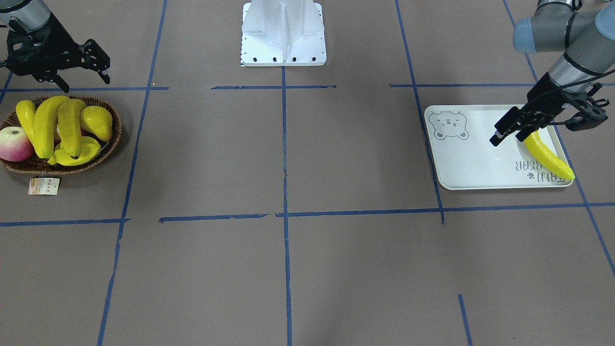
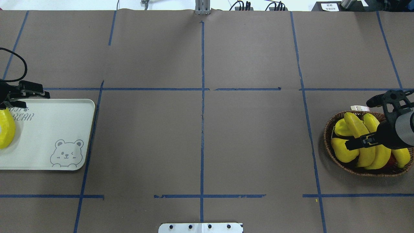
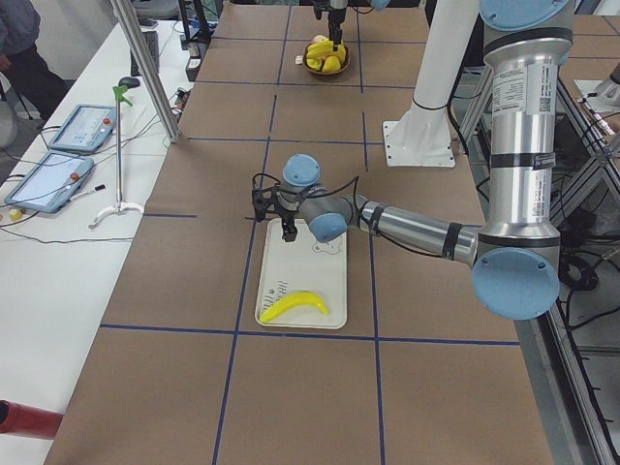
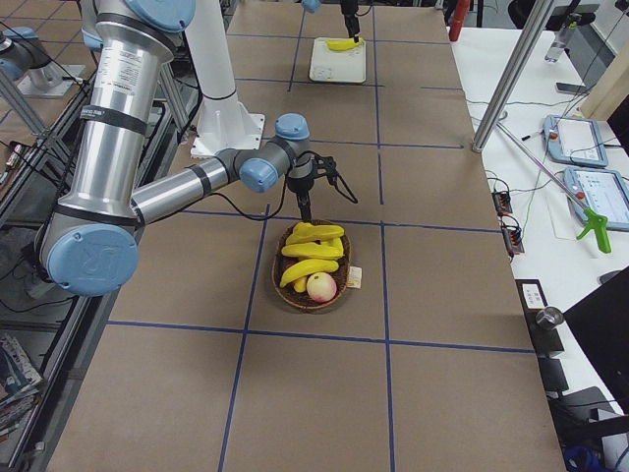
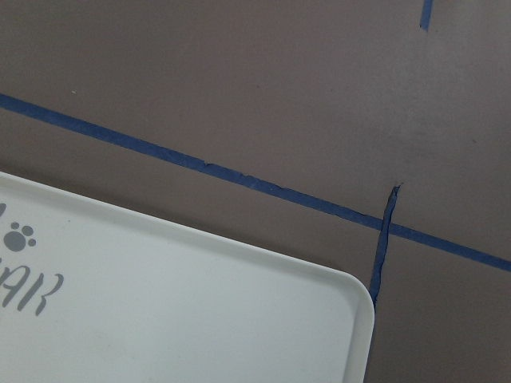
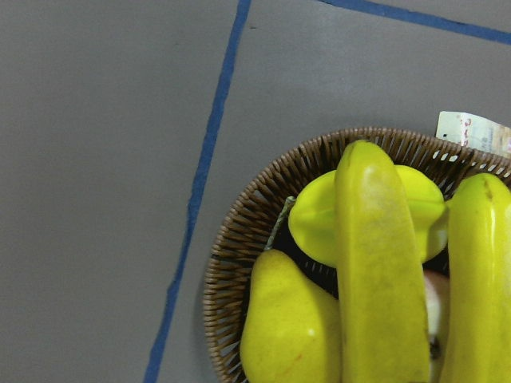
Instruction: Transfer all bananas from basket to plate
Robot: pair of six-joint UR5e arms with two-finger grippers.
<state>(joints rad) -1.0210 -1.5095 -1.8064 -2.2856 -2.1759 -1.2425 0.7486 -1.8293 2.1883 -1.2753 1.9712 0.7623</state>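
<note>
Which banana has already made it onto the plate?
The lone banana lying by the lettering on the plate, apart from any other fruit; the other three bananas still lie piled in the wicker basket.

Your bystanders: spare fruit, tape and desk gear.
You're seeing a pink apple (image 1: 14, 144) sitting at the front view's left edge, a yellow pear (image 1: 97, 122) and starfruit (image 1: 65, 158) lying further right. Blue tape lines (image 1: 284, 144) are crossing the brown table cover (image 1: 360, 269), and a tablet (image 3: 82, 128) is resting above a second tablet (image 3: 48, 181) at the left side view's left edge.

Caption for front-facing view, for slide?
Left gripper open over the plate, one banana on it; three bananas in the basket.
</note>
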